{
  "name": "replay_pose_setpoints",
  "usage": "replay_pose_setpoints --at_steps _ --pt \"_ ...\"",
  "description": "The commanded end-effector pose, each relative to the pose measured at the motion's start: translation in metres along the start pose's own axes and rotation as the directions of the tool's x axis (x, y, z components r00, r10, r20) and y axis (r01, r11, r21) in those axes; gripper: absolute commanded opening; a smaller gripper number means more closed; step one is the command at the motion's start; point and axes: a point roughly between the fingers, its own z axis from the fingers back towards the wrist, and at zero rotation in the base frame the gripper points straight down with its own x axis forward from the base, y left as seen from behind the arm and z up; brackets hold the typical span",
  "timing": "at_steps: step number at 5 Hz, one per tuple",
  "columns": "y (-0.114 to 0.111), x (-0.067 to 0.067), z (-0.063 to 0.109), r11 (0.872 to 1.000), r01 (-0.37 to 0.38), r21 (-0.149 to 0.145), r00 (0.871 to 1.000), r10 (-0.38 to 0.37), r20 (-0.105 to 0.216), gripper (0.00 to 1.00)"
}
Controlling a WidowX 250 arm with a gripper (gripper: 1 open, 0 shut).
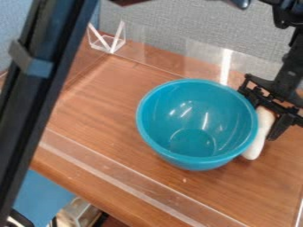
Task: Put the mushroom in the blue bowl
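- At the right edge of the wooden table (106,106), the black gripper (270,120) points steeply down, just beside the bowl's right rim.
- Its jaws are closed on the mushroom (254,144); the cream-white piece stands nearly upright between them, its upper part hidden by the black fingers (282,122).
- The mushroom's lower end shows below the gripper, close to the tabletop; whether it touches the wood cannot be told.
- The mushroom is outside the bowl (196,123), against or just next to its right outer wall.
- The bowl is teal-blue, glossy and deep, sitting upright near the middle of the table with nothing inside it; light glints on its inner wall.
- The arm (291,44) rises from the gripper toward the top right corner.
- A dark, blurred bar (42,97) crosses the left side from top to bottom, close to the camera, hiding part of the table.
- A clear plastic rim (142,182) runs along the table's near edge, and clear panels (213,60) stand at the back.
- A small clear triangular stand (106,40) sits at the far left corner.
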Motion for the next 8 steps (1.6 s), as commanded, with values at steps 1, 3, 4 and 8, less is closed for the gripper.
replay_pose_setpoints --at_steps 1,3,4,8 --pt "0.011 0.003 0.027 0.999 -0.031 -0.037 0.997 0.034 0.075 0.00" --pt "0.017 0.003 0.016 0.998 -0.052 -0.046 0.997 0.055 0.061 0.00" --pt "0.019 0.003 0.012 0.997 -0.063 -0.052 0.996 0.066 0.055 0.00" --pt "0.028 -0.003 0.001 0.992 -0.110 -0.069 0.993 0.112 0.036 0.00"
